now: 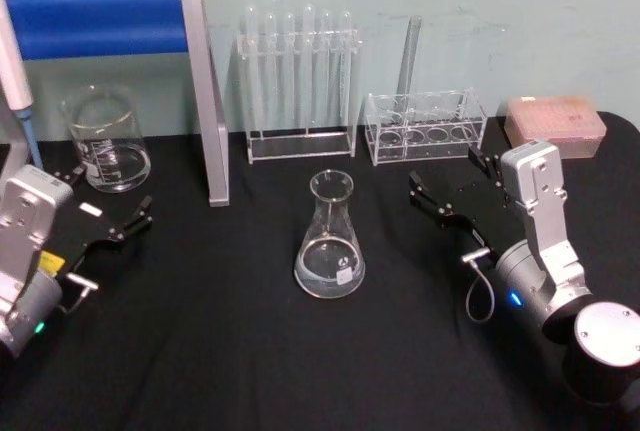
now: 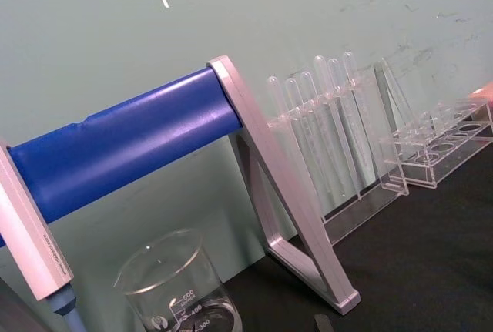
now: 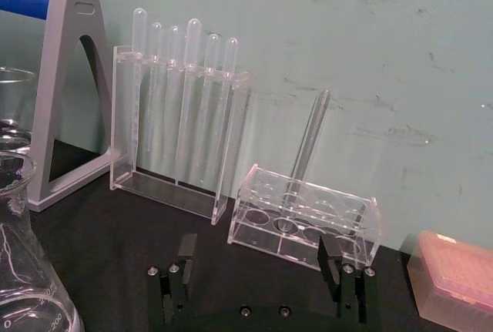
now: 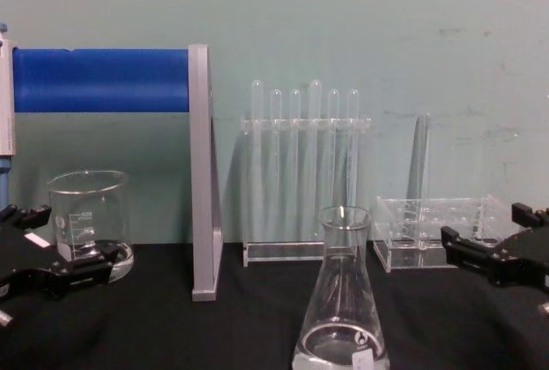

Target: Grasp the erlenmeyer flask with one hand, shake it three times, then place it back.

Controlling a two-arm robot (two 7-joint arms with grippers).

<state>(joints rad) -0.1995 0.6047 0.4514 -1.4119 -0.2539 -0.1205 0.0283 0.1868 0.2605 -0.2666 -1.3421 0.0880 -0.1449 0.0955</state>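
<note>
Standing upright at centre frame on the black bench [image 1: 230,351], the flask [image 1: 330,241] is untouched, clear of both grippers. Right gripper [image 1: 452,186] sits right of centre in the head view, fingers [image 3: 186,249] spread wide apart, holding nothing, aimed toward the low clear rack [image 1: 425,126] with one tube in it. Left gripper [image 1: 105,206] at lower left, fingers spread too, empty, just beside the beaker [image 1: 106,138]. Tall rack of test tubes [image 1: 298,81] at upper centre, by the wall. Blue roller stand [image 1: 120,61] upper left. Pink tip box [image 1: 555,123] upper right.
</note>
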